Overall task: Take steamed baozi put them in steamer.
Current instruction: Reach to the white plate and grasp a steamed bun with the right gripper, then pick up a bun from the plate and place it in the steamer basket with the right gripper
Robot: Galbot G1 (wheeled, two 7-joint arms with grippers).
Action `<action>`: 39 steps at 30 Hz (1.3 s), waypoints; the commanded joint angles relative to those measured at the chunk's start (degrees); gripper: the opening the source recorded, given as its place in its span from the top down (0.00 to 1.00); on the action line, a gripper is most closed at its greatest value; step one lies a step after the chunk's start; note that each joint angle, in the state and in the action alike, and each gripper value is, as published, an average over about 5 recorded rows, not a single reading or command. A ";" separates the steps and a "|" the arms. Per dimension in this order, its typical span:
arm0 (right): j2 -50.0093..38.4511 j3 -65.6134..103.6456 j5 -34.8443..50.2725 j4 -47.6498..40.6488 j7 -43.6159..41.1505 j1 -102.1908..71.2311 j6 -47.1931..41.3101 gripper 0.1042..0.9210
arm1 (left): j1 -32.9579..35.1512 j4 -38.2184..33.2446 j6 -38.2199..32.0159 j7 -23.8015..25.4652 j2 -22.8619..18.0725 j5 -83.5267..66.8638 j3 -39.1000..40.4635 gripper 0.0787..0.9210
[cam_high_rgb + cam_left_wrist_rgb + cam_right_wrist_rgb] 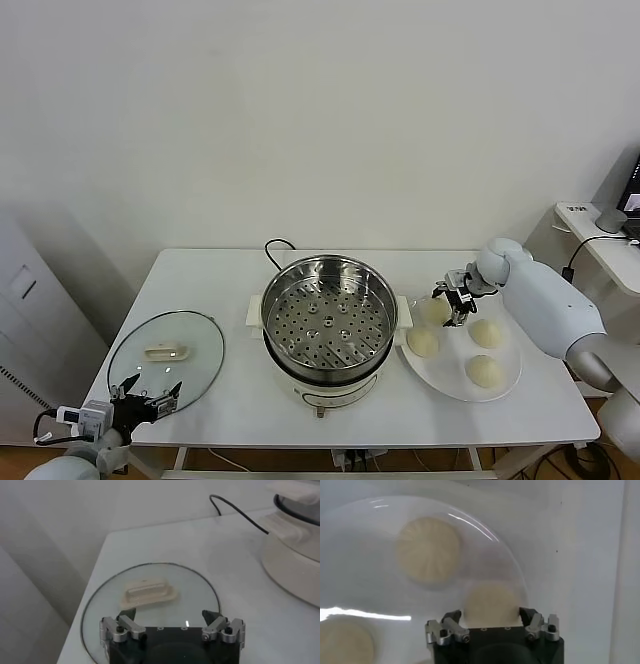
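Straddling 1 baozi (490, 605), right gripper (489, 616) wide open, nothing gripped.

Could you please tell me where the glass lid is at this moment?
In the head view, the glass lid lies flat on the table's left side, left of the steamer, with the open left gripper hovering at its near edge.

A round glass lid (166, 350) with a white handle (167, 351) is laid flat on the white table (230, 290), near its left front corner. A flat white plate (452, 372) is set on the table's right side. A grey cabinet (30, 330) is seen left of the table, and a white shelf (605, 240) far right.
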 commanded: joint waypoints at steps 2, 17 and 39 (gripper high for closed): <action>0.62 1.23 -0.75 -0.74 -0.20 0.05 0.09 0.40 | 0.06 -0.35 0.13 -0.10 -0.06 0.03 -0.02 0.12; -8.15 -18.04 17.55 17.15 -3.86 19.62 -1.35 0.59 | 1.07 -1.65 0.60 -0.35 -0.27 0.04 -0.68 0.12; 8.20 -21.88 18.40 19.69 -12.43 33.16 37.52 0.58 | 1.05 -2.17 0.72 -0.41 -0.06 0.10 0.22 0.12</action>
